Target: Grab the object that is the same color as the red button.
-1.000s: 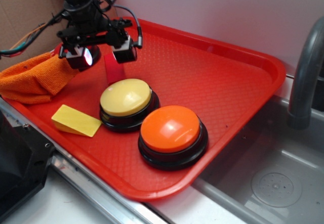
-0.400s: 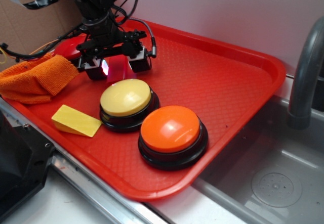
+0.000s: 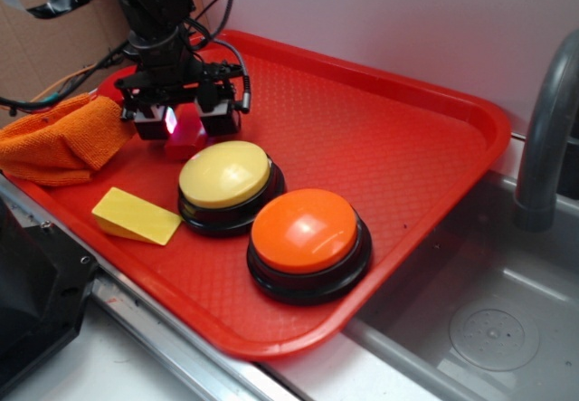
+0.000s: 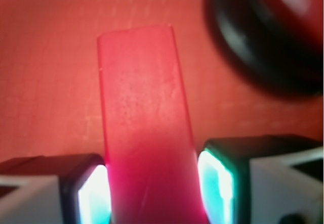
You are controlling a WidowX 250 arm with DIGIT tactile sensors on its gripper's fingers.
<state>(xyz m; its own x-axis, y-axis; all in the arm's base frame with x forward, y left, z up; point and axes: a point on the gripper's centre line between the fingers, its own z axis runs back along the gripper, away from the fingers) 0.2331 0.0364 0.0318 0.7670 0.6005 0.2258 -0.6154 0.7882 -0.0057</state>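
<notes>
gripper (image 3: 184, 119) sits low over the far left part of the red tray (image 3: 425, 138), its two fingers closed in against the sides of the small red block (image 4: 144, 128), which fills the gap between the lit pads (image 4: 215, 186) in the wrist view. the block lies on the tray floor just behind the yellow button (image 3: 226, 182), close to the tray's left rim. the red button (image 4: 276, 27) shows blurred at the upper right of the wrist view, near the block but apart from it. an orange cloth (image 3: 59, 138) drapes over the tray's left edge, a yellow wedge (image 3: 136, 215) lies near the front left edge, and an orange button (image 3: 308, 238) stands just beside the yellow one.
</notes>
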